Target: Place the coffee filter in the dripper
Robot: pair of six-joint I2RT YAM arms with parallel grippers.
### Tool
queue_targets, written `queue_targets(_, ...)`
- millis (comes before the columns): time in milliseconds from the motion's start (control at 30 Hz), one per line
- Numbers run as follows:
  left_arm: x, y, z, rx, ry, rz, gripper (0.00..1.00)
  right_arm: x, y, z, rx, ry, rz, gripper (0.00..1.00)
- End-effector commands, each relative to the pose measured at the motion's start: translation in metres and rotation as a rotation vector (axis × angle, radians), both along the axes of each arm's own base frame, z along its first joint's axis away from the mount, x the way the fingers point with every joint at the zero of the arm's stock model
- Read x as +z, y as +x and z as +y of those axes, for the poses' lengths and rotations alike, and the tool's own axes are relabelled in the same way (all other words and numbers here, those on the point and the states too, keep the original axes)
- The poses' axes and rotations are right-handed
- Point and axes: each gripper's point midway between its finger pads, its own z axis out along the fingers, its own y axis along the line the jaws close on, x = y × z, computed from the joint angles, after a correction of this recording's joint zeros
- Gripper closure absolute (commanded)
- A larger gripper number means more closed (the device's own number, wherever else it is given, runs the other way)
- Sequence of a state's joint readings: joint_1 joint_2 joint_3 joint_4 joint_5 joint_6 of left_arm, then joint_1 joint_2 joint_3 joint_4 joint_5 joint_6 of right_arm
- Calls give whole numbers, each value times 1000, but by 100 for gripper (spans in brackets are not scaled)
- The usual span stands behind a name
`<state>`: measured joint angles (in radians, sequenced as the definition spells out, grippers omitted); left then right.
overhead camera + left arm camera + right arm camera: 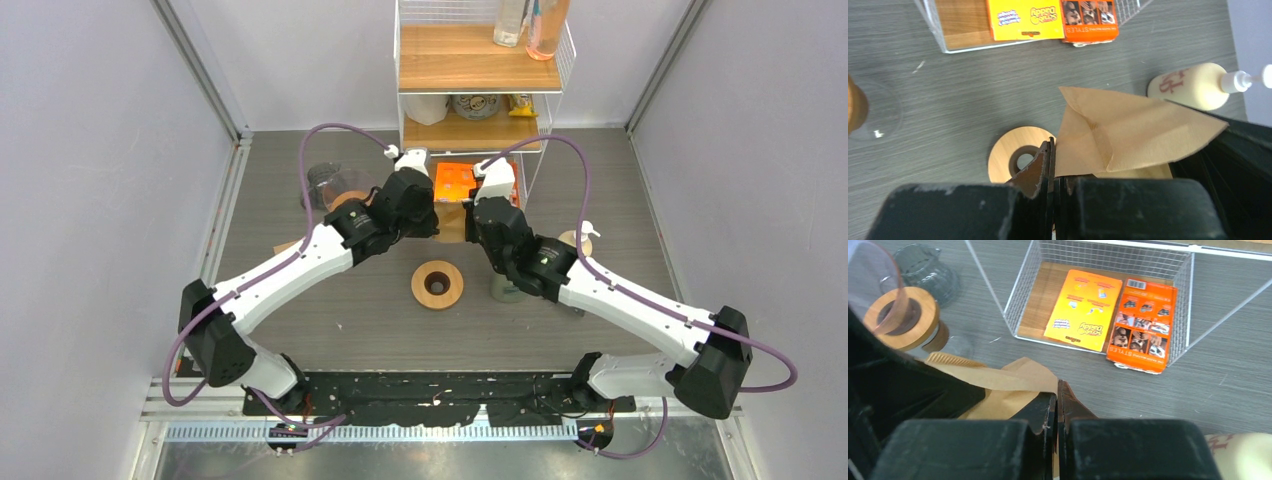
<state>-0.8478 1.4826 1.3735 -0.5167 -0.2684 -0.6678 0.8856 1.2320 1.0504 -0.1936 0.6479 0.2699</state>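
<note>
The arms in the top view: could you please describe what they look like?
The left arm and right arm have white link shells, black joints and black wrists. Purple cables loop from wrist to base. The fingers look scuffed at the edges.

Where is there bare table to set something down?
Bare table between the wooden ring and the arm bases, and right of the rack. Crowded before the rack: left gripper and right gripper pinch the filter, carafe and bottle flanking.

Wire rack (1108, 257), yellow packet (1084, 310) and orange box (1142, 325) inside, cream pump bottle (1198, 85), perhaps lotion, glass jug (930, 272)
</note>
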Motion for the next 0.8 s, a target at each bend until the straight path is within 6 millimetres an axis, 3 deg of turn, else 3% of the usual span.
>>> queue_targets(0, 8, 10, 26, 84, 107, -36, 100, 23, -12, 1, 65, 102, -17, 95)
queue_targets(167, 20, 11, 26, 49, 114, -79, 100, 25, -16, -1, 77, 118, -19, 94)
queue_targets(300, 30, 7, 20, -20, 90, -119, 100, 28, -22, 12, 156, 138, -12, 88)
queue_targets(400, 38, 5, 20, -39, 74, -146, 100, 37, -27, 24, 232, 166, -27, 70)
queue_targets(533, 45, 4, 26, -46, 88, -172, 100, 55, -37, 30, 319, 183, -72, 55)
queue_targets(767, 62, 7, 44, -26, 102, -216, 100, 86, -69, 15, 422, 275, -189, 1)
